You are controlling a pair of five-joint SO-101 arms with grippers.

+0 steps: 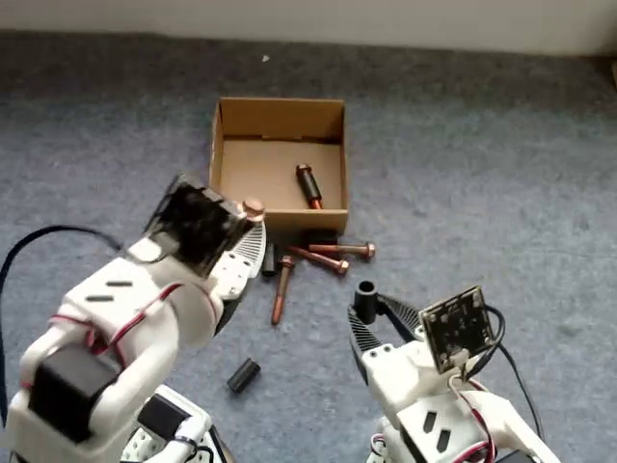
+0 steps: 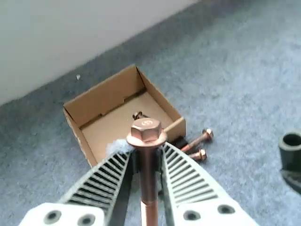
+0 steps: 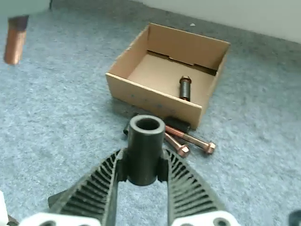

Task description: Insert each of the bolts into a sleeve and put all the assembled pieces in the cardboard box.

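My left gripper [image 1: 251, 227] [image 2: 146, 150] is shut on a copper bolt [image 1: 254, 207] [image 2: 146, 141], held head-up in front of the cardboard box [image 1: 280, 111] [image 2: 101, 96] [image 3: 150, 96]. My right gripper [image 1: 371, 316] [image 3: 143, 162] is shut on an upright black sleeve [image 1: 365, 298] [image 3: 145, 148] [image 2: 290, 150], to the right of the left gripper. The held bolt's lower end [image 3: 16, 40] hangs off to the sleeve's side. One assembled bolt-and-sleeve piece [image 1: 308, 185] [image 3: 185, 88] lies inside the box.
Three loose copper bolts [image 1: 281, 287] [image 1: 320, 258] [image 1: 344, 249] lie on the grey carpet just before the box. A black sleeve [image 1: 269, 258] rests among them and another black sleeve [image 1: 244, 374] lies nearer the arms. Open carpet stretches to the right of the box.
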